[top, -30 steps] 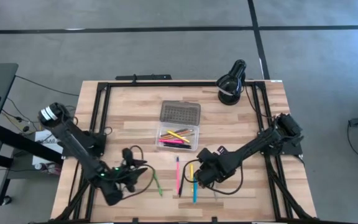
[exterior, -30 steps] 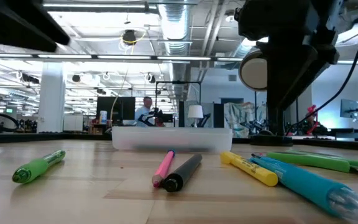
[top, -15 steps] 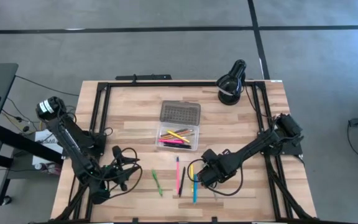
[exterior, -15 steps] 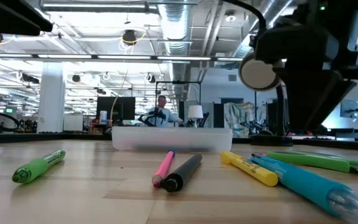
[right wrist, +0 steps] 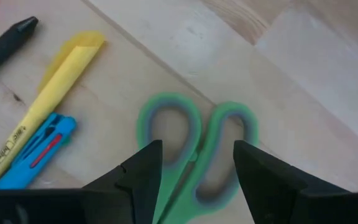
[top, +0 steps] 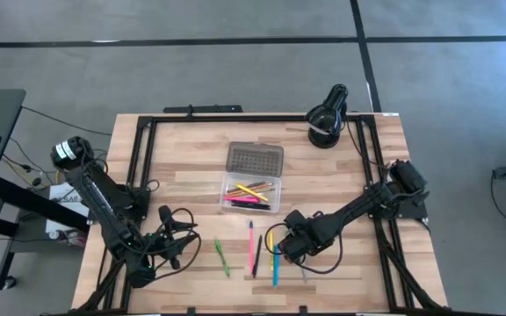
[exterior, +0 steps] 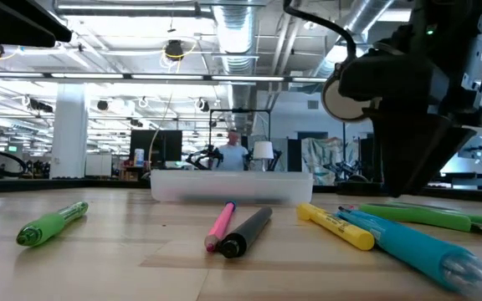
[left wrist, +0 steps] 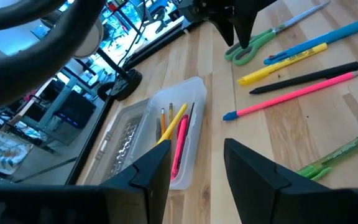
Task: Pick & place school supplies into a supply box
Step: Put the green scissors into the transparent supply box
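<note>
- The left arm had pulled back toward the table's near left corner over the last second, and its gripper (top: 176, 244) hovered there with nothing in it, fingers (left wrist: 257, 171) spread apart.
- The right gripper (top: 285, 243) had edged down and in since half a second before, and hung low over the loose supplies with its fingers (right wrist: 143, 171) open and straddling the scissors (right wrist: 194, 152). I judged a grasp of the scissors to be the step in hand, not yet closed.
- The scissors had looped green handles, smooth plastic, lying flat on the wood.
- Beside them lay a yellow highlighter (right wrist: 39, 106), squared at the cap, and a blue pen (right wrist: 33, 155) touching it.
- Farther left sat a thin pink pen (top: 251, 246), a black pen (top: 258, 252) and, well apart, a green pen (top: 221, 258).
- The supply box (top: 253, 180) stood open mid-table: a clear tray holding several yellow and pink pens, its dotted grey lid (top: 255, 159) folded back.
- The table (top: 191, 158) was pale butcher-block with a black frame.
</note>
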`<state>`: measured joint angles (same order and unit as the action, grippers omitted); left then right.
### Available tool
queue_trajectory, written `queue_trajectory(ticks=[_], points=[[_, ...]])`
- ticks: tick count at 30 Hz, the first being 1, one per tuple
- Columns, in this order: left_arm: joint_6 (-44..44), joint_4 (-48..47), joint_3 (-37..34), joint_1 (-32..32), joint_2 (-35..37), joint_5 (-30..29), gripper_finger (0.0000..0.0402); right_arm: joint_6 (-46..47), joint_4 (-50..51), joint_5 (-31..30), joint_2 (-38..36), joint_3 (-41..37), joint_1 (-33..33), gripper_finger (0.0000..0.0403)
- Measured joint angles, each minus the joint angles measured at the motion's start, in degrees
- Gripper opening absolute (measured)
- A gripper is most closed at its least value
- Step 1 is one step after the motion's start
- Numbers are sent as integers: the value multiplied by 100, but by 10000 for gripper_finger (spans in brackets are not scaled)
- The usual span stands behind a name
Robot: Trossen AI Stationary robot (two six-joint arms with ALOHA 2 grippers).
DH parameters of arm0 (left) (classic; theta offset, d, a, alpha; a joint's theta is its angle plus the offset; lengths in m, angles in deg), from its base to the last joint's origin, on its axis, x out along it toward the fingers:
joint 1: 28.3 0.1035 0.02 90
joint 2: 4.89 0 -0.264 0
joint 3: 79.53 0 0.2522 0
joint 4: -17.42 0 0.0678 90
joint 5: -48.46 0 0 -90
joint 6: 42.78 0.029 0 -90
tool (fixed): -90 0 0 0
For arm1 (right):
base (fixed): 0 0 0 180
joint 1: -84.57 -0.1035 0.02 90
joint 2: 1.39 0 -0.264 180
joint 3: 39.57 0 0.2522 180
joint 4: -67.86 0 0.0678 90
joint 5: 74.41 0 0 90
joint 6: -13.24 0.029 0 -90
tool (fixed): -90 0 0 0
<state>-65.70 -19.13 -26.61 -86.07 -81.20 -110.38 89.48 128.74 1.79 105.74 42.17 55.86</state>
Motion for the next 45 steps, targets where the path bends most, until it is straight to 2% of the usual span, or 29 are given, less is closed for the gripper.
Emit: queue_trajectory(ticks=[21, 36, 45], points=[[0, -2, 0, 0, -2, 2, 143, -126, -386, 276, 0, -352, 186, 190], [-4, -2, 2, 0, -2, 55, 144, -607, -210, 533, 0, -354, 186, 92], [-24, -2, 2, 0, -2, 55, 144, -1033, -201, 764, -2, -354, 196, 79]])
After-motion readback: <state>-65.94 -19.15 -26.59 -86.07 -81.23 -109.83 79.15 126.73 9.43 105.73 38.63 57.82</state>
